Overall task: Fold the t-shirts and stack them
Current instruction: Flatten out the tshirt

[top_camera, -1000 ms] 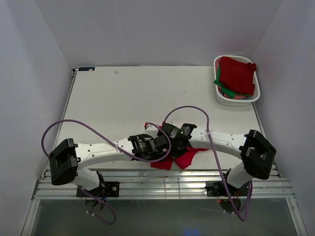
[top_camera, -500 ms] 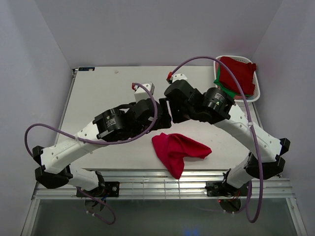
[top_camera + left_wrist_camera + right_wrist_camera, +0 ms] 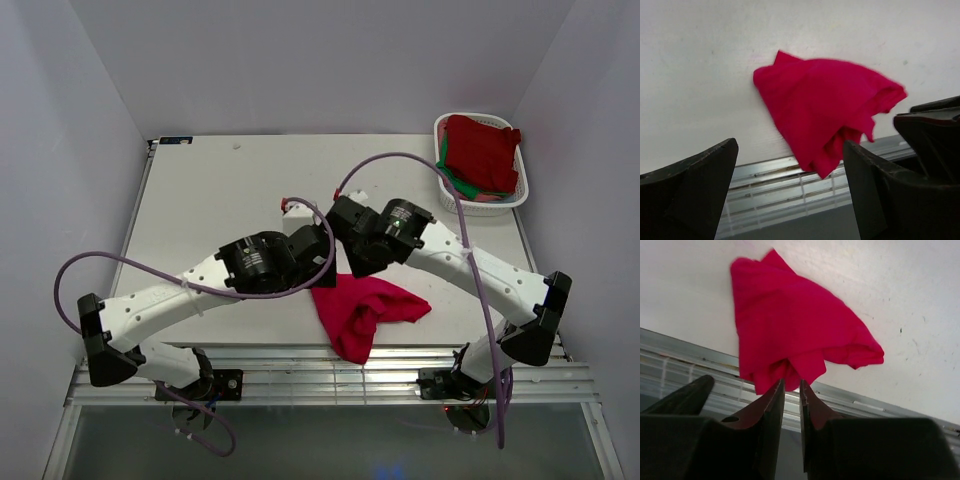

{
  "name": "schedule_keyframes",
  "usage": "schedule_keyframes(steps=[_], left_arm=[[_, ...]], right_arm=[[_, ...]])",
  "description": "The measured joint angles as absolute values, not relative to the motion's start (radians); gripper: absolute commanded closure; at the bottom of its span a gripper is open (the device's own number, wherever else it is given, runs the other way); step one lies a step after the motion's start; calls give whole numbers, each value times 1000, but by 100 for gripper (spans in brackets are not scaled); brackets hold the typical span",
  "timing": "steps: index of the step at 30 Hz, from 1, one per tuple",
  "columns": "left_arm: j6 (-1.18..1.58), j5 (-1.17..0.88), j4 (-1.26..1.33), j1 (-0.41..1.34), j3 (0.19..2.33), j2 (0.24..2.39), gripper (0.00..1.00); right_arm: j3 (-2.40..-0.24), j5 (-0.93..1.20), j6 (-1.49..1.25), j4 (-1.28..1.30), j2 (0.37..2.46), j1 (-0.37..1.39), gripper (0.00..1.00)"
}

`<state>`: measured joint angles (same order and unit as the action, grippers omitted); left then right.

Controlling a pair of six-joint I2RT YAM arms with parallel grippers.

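**Counts and edges**

One crumpled crimson cloth t-shirt lies on white table, tip overlapping its near edge. White slotted plastic basket, far right corner: red and green t-shirts, count unclear. Left gripper spread wide, empty; right gripper barely parted, empty.

We see a white table boxed in by plain pale walls, faintly lilac, on the left, back and right. Along its near edge run silver metal rails. Soft, even light falls over the whole tabletop, leaving only faint shadows.
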<state>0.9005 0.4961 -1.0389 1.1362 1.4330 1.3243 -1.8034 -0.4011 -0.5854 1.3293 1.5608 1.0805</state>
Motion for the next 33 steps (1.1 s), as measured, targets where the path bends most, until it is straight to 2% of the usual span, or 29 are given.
schedule_keyframes(steps=[4,7,18,26,31,33], left_arm=[[899,403,-1010,1161,1277,1357,2],[916,355,-968,1177,1220,1376,2],[922,295,-873,1198,1202,1404,2],[929,288,-854,1200,1168,1404,2],[933,286,-842,1200,1151,1395,2],[934,284,-840,1200,1150,1393,2]], right_arm=[[-1469,-350,-631,1225,1509,1076,60],[-1301,-293,-659,1179,1490,1097,57],[-1174,-258,-705,1090,1409,1090,59],[-1125,-262,-704,1030,1409,1089,69],[-1122,-285,-698,1020,1417,1092,91],[-1131,-297,-698,1030,1421,1092,92]])
